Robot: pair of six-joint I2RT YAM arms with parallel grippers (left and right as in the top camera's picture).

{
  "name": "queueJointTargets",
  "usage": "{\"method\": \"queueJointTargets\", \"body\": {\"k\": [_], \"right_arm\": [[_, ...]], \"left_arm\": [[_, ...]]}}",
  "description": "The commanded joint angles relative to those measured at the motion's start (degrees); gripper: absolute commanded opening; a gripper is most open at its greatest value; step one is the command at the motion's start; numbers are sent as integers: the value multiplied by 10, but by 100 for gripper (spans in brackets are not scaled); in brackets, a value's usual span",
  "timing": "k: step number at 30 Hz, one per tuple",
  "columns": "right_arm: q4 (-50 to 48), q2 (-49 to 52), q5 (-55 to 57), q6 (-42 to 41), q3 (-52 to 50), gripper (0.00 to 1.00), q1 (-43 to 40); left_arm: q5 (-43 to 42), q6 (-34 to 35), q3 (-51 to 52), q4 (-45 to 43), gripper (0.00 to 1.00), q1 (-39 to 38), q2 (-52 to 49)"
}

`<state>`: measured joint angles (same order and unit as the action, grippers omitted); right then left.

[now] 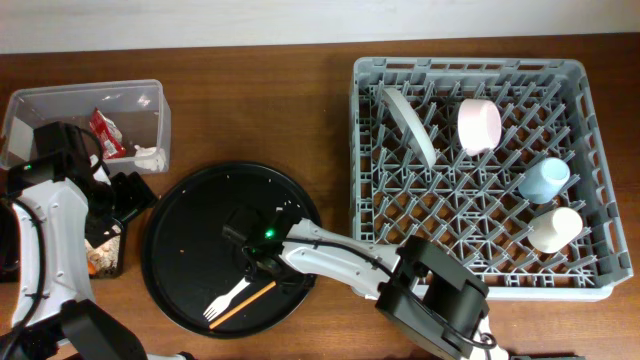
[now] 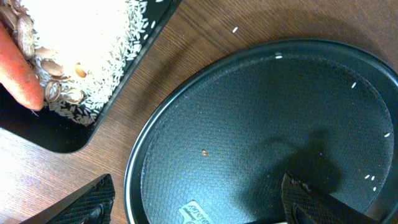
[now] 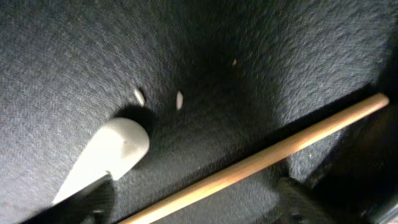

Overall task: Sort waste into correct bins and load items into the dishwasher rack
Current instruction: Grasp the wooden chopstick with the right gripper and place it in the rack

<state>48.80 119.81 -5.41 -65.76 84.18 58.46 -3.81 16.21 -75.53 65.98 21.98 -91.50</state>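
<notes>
The white plastic fork (image 1: 228,298) and the wooden chopstick (image 1: 245,305) lie side by side on the large round black tray (image 1: 190,230). My right gripper (image 1: 262,262) is low over them and open. In the right wrist view its fingers (image 3: 196,200) straddle the chopstick (image 3: 280,148), and the fork's handle end (image 3: 118,146) is by the left finger. My left gripper (image 1: 125,195) is open and empty; its fingers (image 2: 199,194) hang over the round tray's left rim (image 2: 140,168). The shallow black tray (image 2: 62,134) holds rice (image 2: 81,37), beige chunks (image 2: 56,90) and a carrot (image 2: 15,68).
The clear tub (image 1: 90,92) at the far left holds the red wrapper (image 1: 106,133) and white tissue (image 1: 150,156). The grey rack (image 1: 470,66) on the right holds the plate (image 1: 408,122), pale pink bowl (image 1: 479,125), light-blue cup (image 1: 544,180) and white cup (image 1: 556,228).
</notes>
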Motion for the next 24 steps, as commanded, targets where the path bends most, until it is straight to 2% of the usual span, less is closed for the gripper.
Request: {"method": "queueJointTargets", "body": {"k": [1, 3, 4, 8, 14, 18, 20, 24], "right_arm": [[-4, 26, 49, -7, -8, 61, 3], [-2, 26, 53, -7, -8, 46, 0], [-2, 26, 52, -5, -8, 33, -5], [7, 26, 48, 0, -4, 17, -30], [13, 7, 50, 83, 44, 15, -71], [13, 4, 50, 162, 46, 13, -96], [24, 4, 43, 176, 46, 13, -111], [31, 4, -97, 195, 46, 18, -113]], "left_arm": [[6, -6, 5, -2, 85, 0, 1], [6, -7, 5, -4, 85, 0, 1], [6, -7, 5, -4, 85, 0, 1], [6, -7, 5, -4, 85, 0, 1], [6, -7, 5, -6, 85, 0, 1], [6, -7, 5, -6, 85, 0, 1], [6, -7, 5, -6, 85, 0, 1], [6, -7, 5, -6, 85, 0, 1]]}}
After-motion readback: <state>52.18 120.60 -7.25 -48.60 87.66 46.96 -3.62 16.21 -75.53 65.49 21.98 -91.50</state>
